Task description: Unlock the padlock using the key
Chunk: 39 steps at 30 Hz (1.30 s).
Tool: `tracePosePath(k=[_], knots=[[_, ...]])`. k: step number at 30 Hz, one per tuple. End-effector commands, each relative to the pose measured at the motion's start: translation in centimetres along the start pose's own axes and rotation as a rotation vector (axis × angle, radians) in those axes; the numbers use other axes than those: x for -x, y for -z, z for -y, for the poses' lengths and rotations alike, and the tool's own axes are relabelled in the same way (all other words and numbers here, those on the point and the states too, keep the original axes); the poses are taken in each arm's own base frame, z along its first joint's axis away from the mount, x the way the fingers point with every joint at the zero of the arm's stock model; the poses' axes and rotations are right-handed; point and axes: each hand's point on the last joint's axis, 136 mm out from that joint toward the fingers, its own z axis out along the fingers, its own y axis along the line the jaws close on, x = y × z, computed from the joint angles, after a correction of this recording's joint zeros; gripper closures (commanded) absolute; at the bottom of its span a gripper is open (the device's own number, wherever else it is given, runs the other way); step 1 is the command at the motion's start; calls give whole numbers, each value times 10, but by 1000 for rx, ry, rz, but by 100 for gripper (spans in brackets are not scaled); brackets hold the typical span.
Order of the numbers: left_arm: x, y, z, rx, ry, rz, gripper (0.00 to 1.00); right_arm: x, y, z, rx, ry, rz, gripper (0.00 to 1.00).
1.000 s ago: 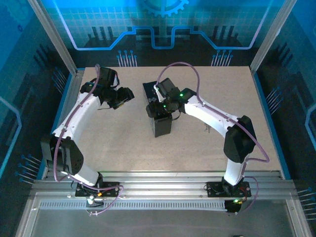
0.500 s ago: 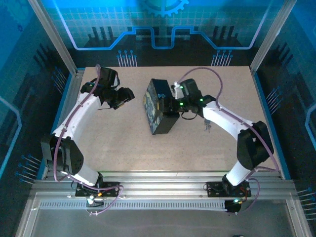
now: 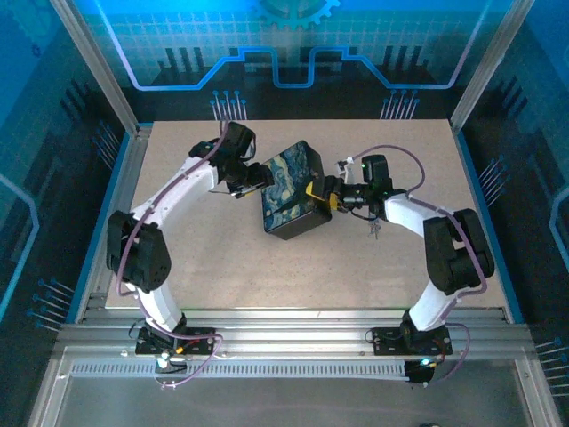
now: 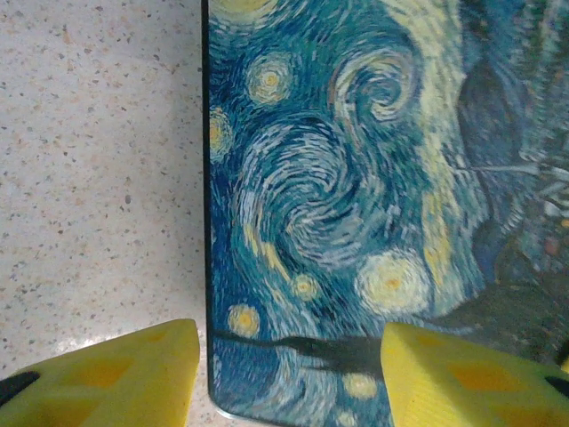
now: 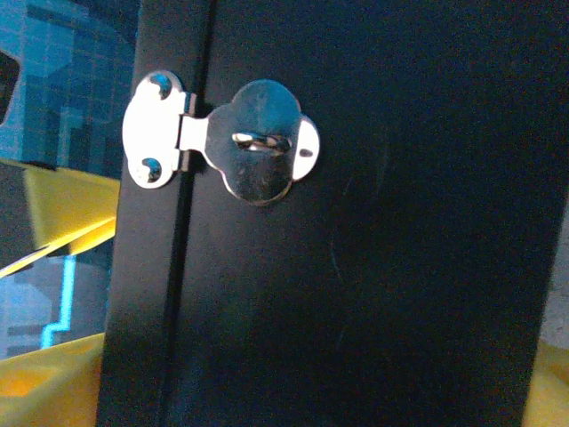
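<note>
Pretty much only the box had been moved so far: the tiny pale silvery key (image 3: 373, 229) lay untouched on the speckled beige table (image 3: 222, 258) beside the right arm (image 3: 404, 213), the left gripper (image 4: 289, 342) hung unclenched at the dark box with the swirly blue painted lid (image 3: 289, 182), and the right gripper (image 3: 322, 196) straddled its side with the shiny silver hasp (image 5: 236, 142), clamped or not nobody could tell.

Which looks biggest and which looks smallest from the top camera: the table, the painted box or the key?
From largest to smallest in the top view:
1. table
2. box
3. key, just a tiny speck on the table
</note>
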Motion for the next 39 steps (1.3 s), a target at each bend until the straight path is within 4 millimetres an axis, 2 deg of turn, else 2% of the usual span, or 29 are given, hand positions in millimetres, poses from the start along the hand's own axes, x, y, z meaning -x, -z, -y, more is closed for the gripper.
tracePosePath(k=[1, 8, 15, 18, 24, 28, 31, 35, 39], knots=[[16, -11, 0, 46, 28, 43, 43, -10, -6, 28, -14, -43, -37, 9], [24, -43, -16, 171, 44, 47, 43, -6, -5, 42, 4, -69, -46, 8], [11, -73, -24, 137, 59, 13, 43, -3, -3, 45, 5, -68, -51, 7], [6, -81, -31, 152, 69, -3, 43, -2, 0, 45, -1, -62, -49, 1], [-2, -88, -49, 198, 76, -17, 44, 3, 13, 48, -61, -47, -30, 0], [-4, -91, -56, 213, 74, -23, 44, 4, 21, 55, -157, -28, -36, 0], [-3, -93, -58, 213, 76, -29, 45, 6, 24, 56, -167, -49, -41, 0], [-3, -93, -55, 193, 79, -37, 45, 8, 27, 56, -174, -48, -31, 0], [7, -75, -36, 122, 31, 10, 45, 17, 43, 47, -231, 15, 20, 0]])
